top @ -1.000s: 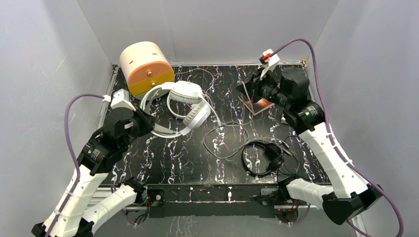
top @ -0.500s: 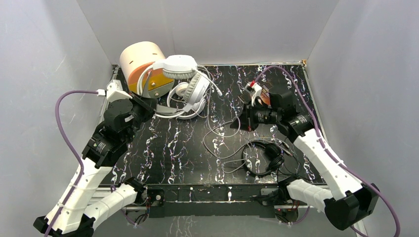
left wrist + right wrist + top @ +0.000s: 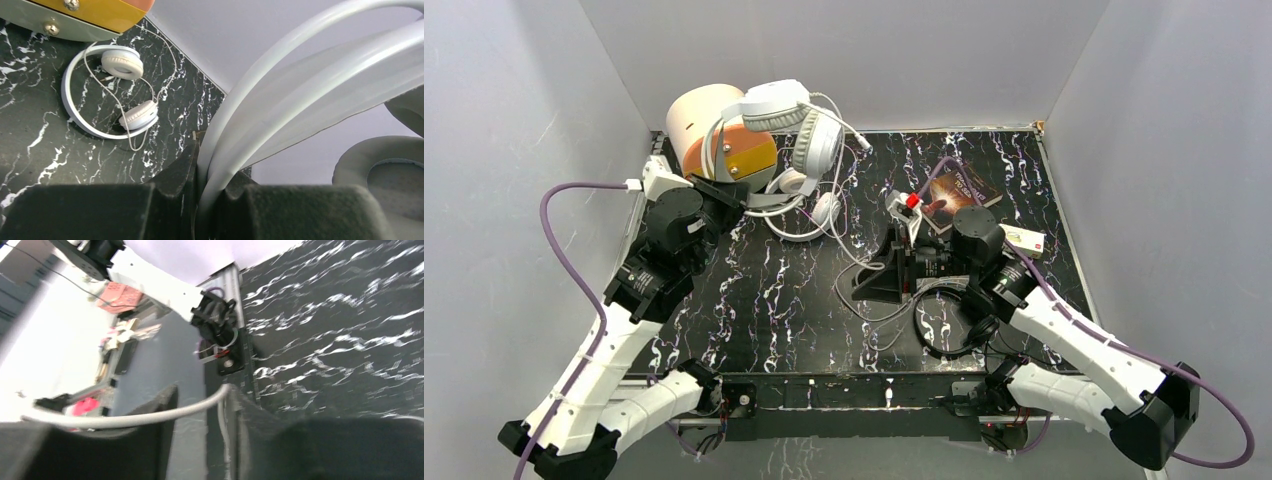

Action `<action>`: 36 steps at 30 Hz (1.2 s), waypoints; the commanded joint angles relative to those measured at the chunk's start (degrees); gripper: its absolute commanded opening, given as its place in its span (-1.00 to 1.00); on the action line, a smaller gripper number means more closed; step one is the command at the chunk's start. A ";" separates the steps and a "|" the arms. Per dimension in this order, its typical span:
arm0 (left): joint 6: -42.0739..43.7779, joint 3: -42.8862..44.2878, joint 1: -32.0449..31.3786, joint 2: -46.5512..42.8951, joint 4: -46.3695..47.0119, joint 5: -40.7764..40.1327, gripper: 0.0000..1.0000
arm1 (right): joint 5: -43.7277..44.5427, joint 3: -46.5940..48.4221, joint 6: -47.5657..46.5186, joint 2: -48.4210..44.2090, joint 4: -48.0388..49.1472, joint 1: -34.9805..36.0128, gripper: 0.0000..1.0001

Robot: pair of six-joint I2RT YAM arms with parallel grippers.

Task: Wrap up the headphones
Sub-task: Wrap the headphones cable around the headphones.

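One big white pair [image 3: 816, 142] hangs, headband [image 3: 300, 100] clamped in left fingers [image 3: 176, 182]; right fingers [image 3: 152, 445] half-parted around cord [image 3: 150, 416].

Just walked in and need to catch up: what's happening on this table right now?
The left tool is shut on the headband of the big white headphones, holding them up above the table. The right tool is well above mid-table, jaws apart, with a white cord running across the gap. The slimmer white pair and the black pair lie on the table, cords loose.
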 commanded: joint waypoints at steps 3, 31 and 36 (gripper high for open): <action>-8.30 1.75 -0.02 -1.98 7.63 2.53 -1.00 | 9.04 -4.87 -6.41 -1.79 19.14 0.25 0.53; -13.98 4.42 -0.02 -1.68 9.61 7.17 -1.00 | 19.33 -4.45 -15.47 -3.61 27.58 0.27 0.94; -14.18 5.82 -0.02 -1.70 9.11 8.85 -1.00 | 33.78 -7.01 -18.08 -3.52 30.23 0.10 0.97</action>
